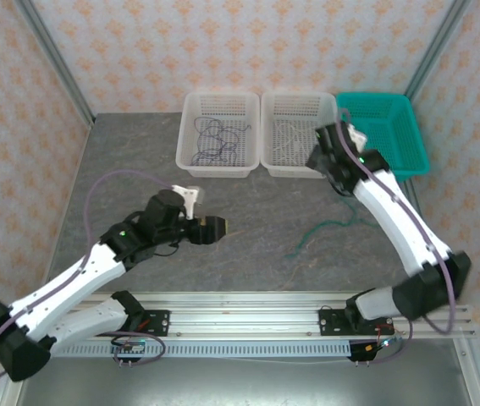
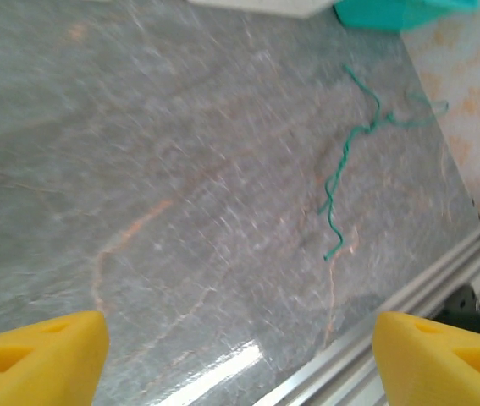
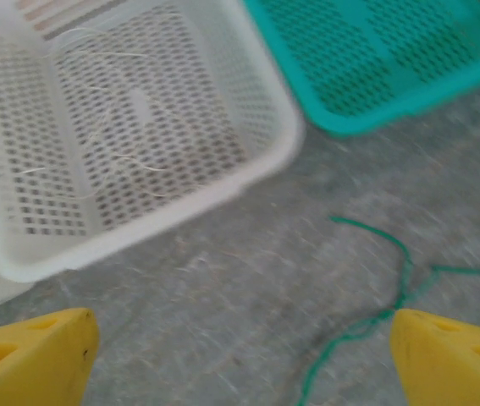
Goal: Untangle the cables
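A thin green cable [image 1: 328, 228] lies loose on the grey table, right of centre; it also shows in the left wrist view [image 2: 341, 173] and the right wrist view [image 3: 392, 304]. A dark purplish cable [image 1: 214, 139] is coiled in the left white basket [image 1: 190, 161]. A faint white cable [image 3: 96, 110] lies in the middle white basket [image 3: 180, 211]. My left gripper [image 1: 216, 230] hovers open over bare table [image 2: 240, 364], left of the green cable. My right gripper [image 1: 326, 162] hangs open by the middle basket's front right corner [image 3: 240, 364], nothing between its fingers.
A teal basket [image 1: 388, 127] stands at the back right beside the two white ones, seen too in the right wrist view [image 3: 375, 59]. An aluminium rail [image 1: 248, 326] runs along the near table edge. Patterned walls close in the sides and back.
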